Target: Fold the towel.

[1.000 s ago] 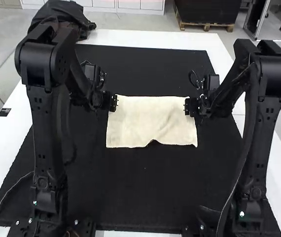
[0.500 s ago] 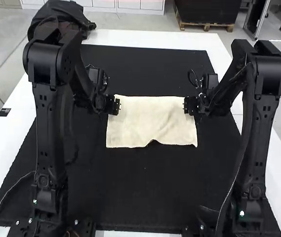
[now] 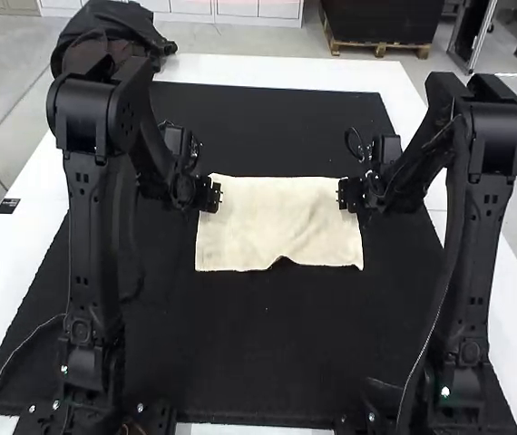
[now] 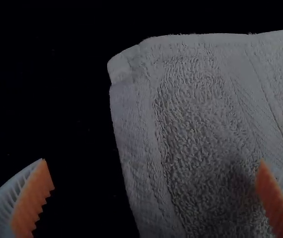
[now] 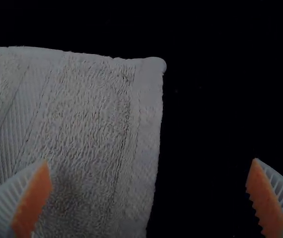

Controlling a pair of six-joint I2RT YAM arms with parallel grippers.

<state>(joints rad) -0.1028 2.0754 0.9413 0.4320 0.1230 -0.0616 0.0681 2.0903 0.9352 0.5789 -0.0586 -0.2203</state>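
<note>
Cream towel point(image 3: 277, 222) is lying spread out in a rough rectangle on the black mat point(image 3: 240, 349), mid-table, between the two arms. Near edge is rising into a small peak about midway; rest is lying mostly flat, light wrinkles toward the right side. Can't tell how many layers.

Left gripper point(image 3: 215, 194) is hovering over the far left corner area, right gripper point(image 3: 342, 195) over the far right corner area. Can't tell if either is touching the cloth.

Left wrist view: jaws are standing wide apart, gripping nothing. One orange pad point(image 4: 35, 198) is showing against the mat, the other against towel; side hem is running between them. Corner hem is looking thick and slightly bunched, a smooth woven band point(image 4: 253, 84) is running just inboard.

Right wrist view: jaws are also standing wide apart, holding nothing, one over towel, one over mat. Corner is lying rounded, side hem is running between the fingers point(image 5: 265, 198), with a ribbed band farther in.

White table point(image 3: 268, 71) is extending around the mat. Black fabric bundle point(image 3: 145, 32) is sitting around the far left corner.
</note>
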